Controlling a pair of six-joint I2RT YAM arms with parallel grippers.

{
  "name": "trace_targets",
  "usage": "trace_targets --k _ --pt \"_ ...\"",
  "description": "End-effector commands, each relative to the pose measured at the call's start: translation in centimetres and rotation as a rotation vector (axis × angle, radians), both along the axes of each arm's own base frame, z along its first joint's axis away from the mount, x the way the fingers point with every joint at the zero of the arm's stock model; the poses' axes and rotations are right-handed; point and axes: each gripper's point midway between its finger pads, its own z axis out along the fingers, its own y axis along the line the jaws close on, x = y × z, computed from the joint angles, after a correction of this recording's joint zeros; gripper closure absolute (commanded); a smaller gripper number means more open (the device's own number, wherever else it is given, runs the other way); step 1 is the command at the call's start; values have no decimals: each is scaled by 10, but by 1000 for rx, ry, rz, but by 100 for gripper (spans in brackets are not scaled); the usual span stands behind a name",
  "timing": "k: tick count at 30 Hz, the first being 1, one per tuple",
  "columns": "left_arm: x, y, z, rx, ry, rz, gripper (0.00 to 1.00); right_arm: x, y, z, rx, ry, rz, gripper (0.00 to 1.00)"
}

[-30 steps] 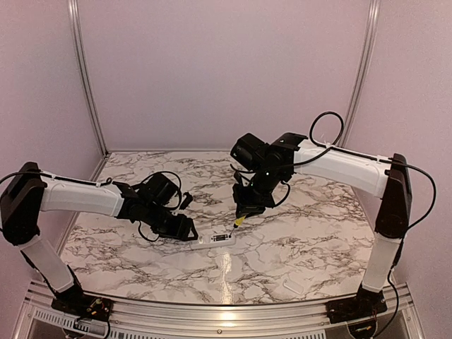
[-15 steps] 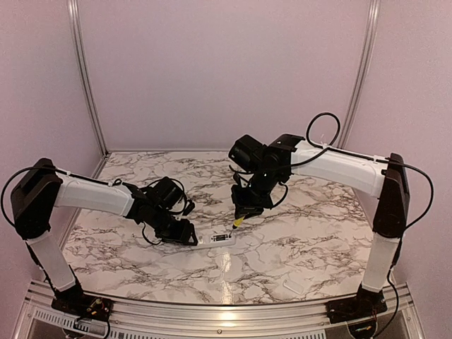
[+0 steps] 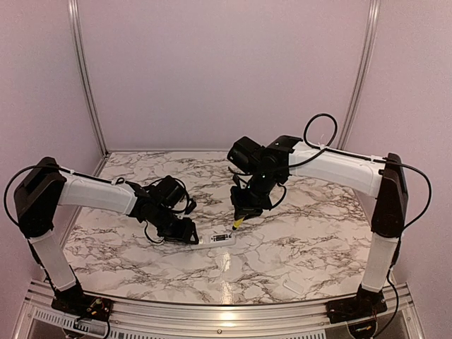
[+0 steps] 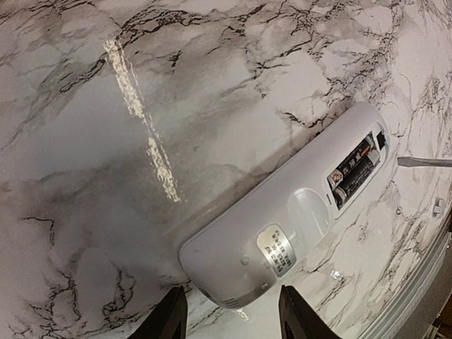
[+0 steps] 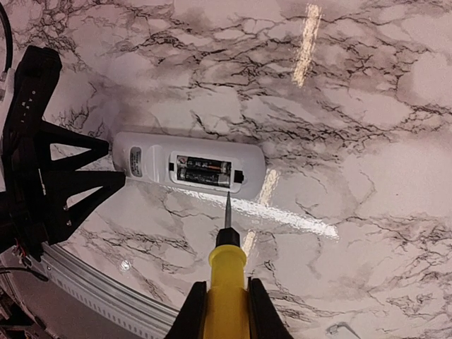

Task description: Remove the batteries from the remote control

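Right gripper (image 5: 226, 312) pinched the screwdriver (image 5: 227, 272) beside the remote control (image 5: 152, 152); levering gently under the batteries (image 5: 203, 170) seemed wisest; left gripper (image 4: 233, 316) straddled it, clamp unclear

A white remote control (image 3: 216, 239) is seen lying flat on the marble counter (image 3: 304, 233). Its left end is met by the left tool (image 3: 185, 232). A yellow-handled screwdriver (image 3: 239, 222) is held tip-down by the right tool (image 3: 244, 210), just above the remote control's right end. A small white piece (image 3: 292, 286) is seen well apart, near the front edge
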Motion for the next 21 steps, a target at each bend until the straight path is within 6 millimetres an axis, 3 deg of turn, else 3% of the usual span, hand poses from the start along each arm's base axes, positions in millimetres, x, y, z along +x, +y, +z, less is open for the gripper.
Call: trace_targets --k 1,21 --pt "1 -1 -5 11 22 2 53 8 12 5 18 -37 -11 100" --pt "1 1 -11 35 33 1 58 8 13 -6 7 -26 -10 100"
